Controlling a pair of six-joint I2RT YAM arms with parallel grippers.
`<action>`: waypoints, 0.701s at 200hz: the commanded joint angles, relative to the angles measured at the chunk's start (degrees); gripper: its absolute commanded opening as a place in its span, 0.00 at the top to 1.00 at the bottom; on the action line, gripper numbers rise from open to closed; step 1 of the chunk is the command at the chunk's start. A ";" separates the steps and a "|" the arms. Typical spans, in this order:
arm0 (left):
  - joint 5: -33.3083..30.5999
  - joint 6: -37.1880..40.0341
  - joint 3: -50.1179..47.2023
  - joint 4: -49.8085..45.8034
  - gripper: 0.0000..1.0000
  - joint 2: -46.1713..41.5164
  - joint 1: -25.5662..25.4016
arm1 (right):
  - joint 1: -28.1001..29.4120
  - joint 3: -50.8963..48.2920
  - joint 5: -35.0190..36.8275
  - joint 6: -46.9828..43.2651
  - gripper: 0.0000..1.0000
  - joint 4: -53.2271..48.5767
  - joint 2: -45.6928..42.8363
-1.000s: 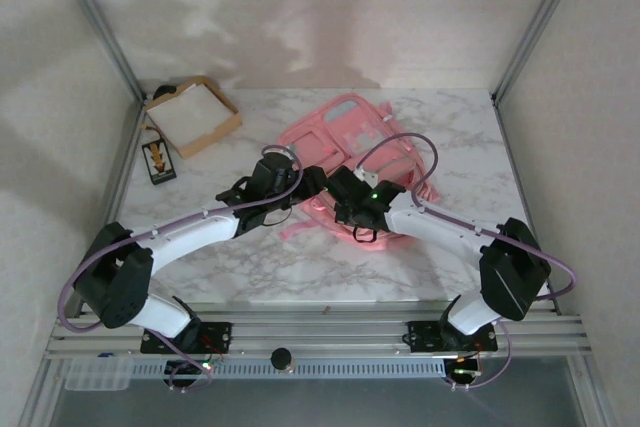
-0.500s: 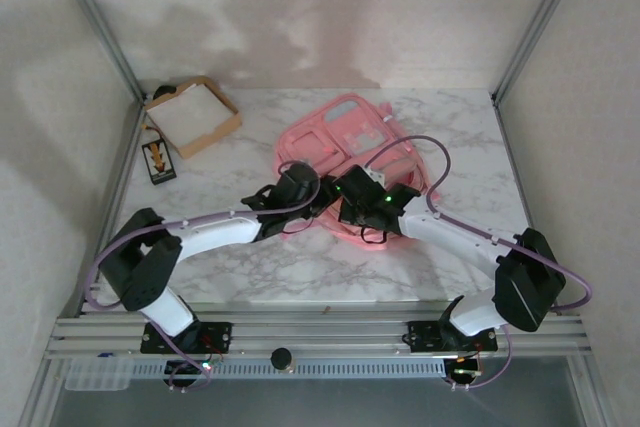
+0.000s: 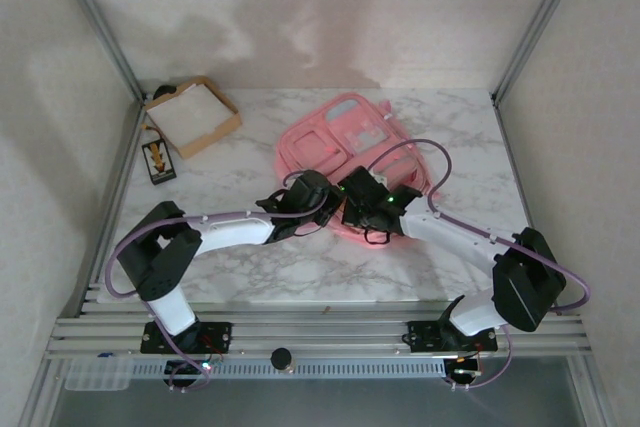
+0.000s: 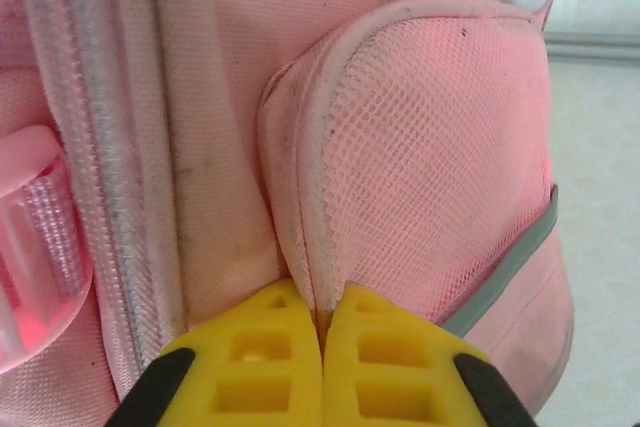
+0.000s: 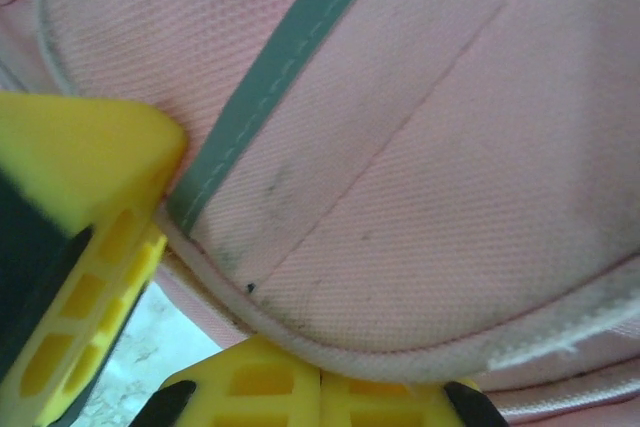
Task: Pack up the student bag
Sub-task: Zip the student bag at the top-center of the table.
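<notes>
Two robot arms meet at the near edge of the student bag (image 3: pixel 345 137), which lies flat on the far middle of the marble table (image 3: pixel 230 272), to the right of a shallow cardboard box (image 3: pixel 193 115) and a small dark card (image 3: pixel 158 159). The left gripper (image 4: pixel 322 347) is clenched, its yellow fingers (image 4: pixel 265 357) pressed together on the piped rim of the bag's pink mesh pocket (image 4: pixel 430 147). The right gripper (image 5: pixel 320 392) is likewise clamped, nipping the pale piping along the bag's edge, close to a grey-green strip (image 5: pixel 280 77) sewn across the fabric. Seen from above, the left arm has swung markedly. A second ago its elbow sat low and far out at the table's left. It now stands further in from that side and further from the near edge. The wrist has travelled rightward along the bag's near edge, so the two grippers now lie just beside each other. The right arm has changed less: its elbow moved out toward the right in the first half of that second and has hardly shifted since, while its wrist has edged slightly to the right. The bag's far end, the box and the card lie where they did a second ago.
</notes>
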 commanded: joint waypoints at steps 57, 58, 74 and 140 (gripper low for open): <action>-14.76 6.93 -4.38 -15.16 1.00 -7.68 6.23 | -10.12 -1.78 4.59 -5.44 1.00 -9.04 -9.14; -14.85 7.03 -4.54 -15.20 1.00 -7.82 6.33 | -10.38 -1.70 4.50 -5.61 1.00 -9.03 -9.17; -13.35 9.45 -6.74 -15.03 1.00 -9.08 8.64 | -13.46 -0.93 2.67 -8.72 1.00 -7.91 -9.25; -7.75 29.21 -4.64 -20.08 1.00 -10.53 24.26 | -20.40 4.60 -3.38 -17.26 1.00 -4.71 -2.21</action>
